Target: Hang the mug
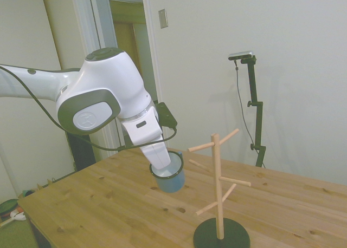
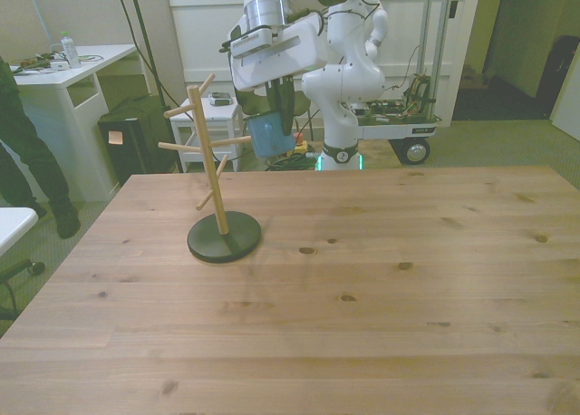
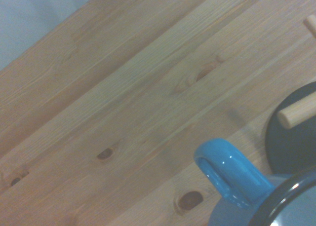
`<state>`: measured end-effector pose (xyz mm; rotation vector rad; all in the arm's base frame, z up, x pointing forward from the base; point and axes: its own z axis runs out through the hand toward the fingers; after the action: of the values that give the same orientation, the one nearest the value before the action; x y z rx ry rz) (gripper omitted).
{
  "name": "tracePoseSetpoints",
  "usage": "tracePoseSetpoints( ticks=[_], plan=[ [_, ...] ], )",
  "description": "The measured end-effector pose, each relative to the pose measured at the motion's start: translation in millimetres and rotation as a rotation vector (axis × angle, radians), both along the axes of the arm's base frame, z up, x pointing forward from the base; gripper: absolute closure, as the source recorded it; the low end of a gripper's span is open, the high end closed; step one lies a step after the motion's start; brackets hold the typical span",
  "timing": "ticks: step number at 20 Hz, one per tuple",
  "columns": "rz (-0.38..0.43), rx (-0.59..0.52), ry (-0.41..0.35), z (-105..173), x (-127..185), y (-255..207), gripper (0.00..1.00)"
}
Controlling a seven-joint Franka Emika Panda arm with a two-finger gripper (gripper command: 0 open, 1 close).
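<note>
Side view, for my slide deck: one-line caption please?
Franka gripper holds the light-blue mug above the table, beside the wooden peg stand.

We see a glossy white arm (image 1: 103,91) with rounded casings, grey joint caps bearing a round embossed mark, a black cable looping beneath, and a black wrist block.

White walls (image 1: 282,37), doorway (image 1: 127,42), white desk (image 2: 63,66), greenish carpet (image 2: 489,148), wooden table (image 2: 362,288).
</note>
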<state>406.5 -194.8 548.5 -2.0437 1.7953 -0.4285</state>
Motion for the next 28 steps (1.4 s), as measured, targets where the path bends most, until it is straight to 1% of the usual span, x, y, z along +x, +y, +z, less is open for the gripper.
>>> tracePoseSetpoints(
  ticks=[12, 21, 25, 26, 28],
  plan=[
    [-0.029, 0.017, -0.008, 8, -8, -42, 1.00],
    [-0.044, 0.028, -0.016, 7, -26, -74, 1.00],
    [-0.038, 0.028, -0.014, 2, -29, -81, 1.00],
    [-0.036, 0.028, -0.012, 1, -29, -81, 0.00],
    [-0.028, 0.032, -0.003, 0, -28, -81, 0.00]
  ],
)
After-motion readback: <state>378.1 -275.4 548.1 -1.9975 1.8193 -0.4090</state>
